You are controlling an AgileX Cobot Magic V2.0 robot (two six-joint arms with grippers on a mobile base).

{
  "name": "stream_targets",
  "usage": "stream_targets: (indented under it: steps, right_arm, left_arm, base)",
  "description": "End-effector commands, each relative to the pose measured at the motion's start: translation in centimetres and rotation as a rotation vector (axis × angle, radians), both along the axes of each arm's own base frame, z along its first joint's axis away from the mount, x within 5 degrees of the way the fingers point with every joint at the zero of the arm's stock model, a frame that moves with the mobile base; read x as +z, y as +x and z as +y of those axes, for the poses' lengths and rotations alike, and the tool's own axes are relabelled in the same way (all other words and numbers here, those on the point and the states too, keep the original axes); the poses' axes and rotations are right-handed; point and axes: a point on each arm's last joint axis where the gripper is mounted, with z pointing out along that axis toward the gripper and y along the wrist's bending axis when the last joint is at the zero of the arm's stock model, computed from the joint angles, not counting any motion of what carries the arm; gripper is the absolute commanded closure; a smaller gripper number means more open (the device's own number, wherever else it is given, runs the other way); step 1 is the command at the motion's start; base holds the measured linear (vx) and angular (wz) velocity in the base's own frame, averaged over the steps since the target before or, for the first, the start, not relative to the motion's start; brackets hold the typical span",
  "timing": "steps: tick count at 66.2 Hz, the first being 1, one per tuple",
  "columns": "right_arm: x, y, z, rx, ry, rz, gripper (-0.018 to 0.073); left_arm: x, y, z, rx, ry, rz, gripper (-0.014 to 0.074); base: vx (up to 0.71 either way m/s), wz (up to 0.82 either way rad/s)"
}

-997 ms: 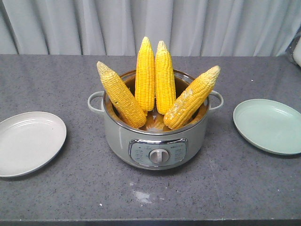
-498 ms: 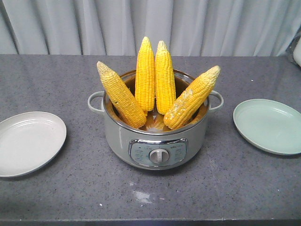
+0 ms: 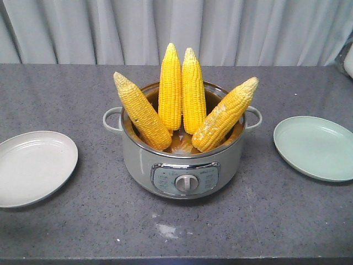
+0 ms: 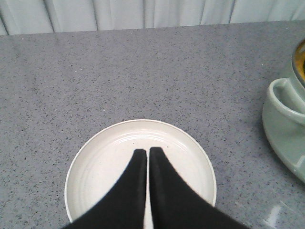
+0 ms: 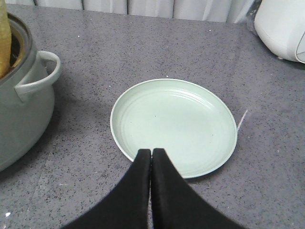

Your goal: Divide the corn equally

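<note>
From my station the front view matches the frames of the last second: nothing on the counter (image 3: 83,232) has shifted. It is grey and speckled and fills most of the view, with a pale pleated curtain (image 3: 276,33) behind it.

The pot (image 3: 138,165), a grey-green cooker with a dial panel on its front and a loop handle on each side, sits at the middle of the counter. To one side of it lies the white plate (image 3: 33,165), to the other the green plate (image 3: 314,146). Both are well apart from the pot and hold nothing.

All the corn is in the pot, exactly as it stood before. There are four cobs, butts down and tips up. The outer cob on the white plate's side (image 3: 142,113) leans out over the rim toward that plate. The two middle cobs (image 3: 170,88) (image 3: 193,91) stand nearly upright, touching side by side. The fourth (image 3: 226,113) leans out toward the green plate.

On the right wrist camera, a white appliance (image 5: 281,28) shows at the far corner of the counter, beyond the green plate.

The left gripper (image 4: 147,151) hangs above the white plate, its black fingers pressed together with nothing between them. The right gripper (image 5: 151,151) sits above the near edge of the green plate, likewise closed and empty. Neither one touches a cob.
</note>
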Motion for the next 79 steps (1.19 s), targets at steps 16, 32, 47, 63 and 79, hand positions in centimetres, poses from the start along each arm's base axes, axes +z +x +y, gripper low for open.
stream_targets:
  steps: [16, 32, 47, 63, 79]
  right_arm:
    - [1.6, 0.3, -0.1, -0.005, -0.015, -0.094, 0.0218]
    - [1.6, 0.3, -0.1, -0.004, -0.001, -0.090, -0.0110]
    - [2.2, 0.8, 0.3, 0.021, 0.039, -0.089, -0.0114]
    - [3.3, 4.1, 3.1, 0.229, -0.011, -0.011, -0.0095]
    - [3.5, 8.9, 6.8, 0.377, -0.061, -0.032, -0.0083]
  left_arm:
    - [1.7, 0.3, 0.0, 0.010, -0.029, -0.113, 0.0221]
    - [1.5, 0.2, 0.0, 0.009, -0.033, -0.091, 0.0027]
    - [2.6, -0.2, -0.4, -0.018, -0.024, -0.058, 0.0027]
    - [3.5, -0.7, -3.3, -0.240, 0.046, -0.083, 0.0027]
    - [3.6, -1.0, -4.4, -0.320, 0.055, -0.097, 0.0027]
  base:
    - [0.00, 0.00]
    - [0.00, 0.00]
    - [0.00, 0.00]
    - [0.00, 0.00]
    - [0.00, 0.00]
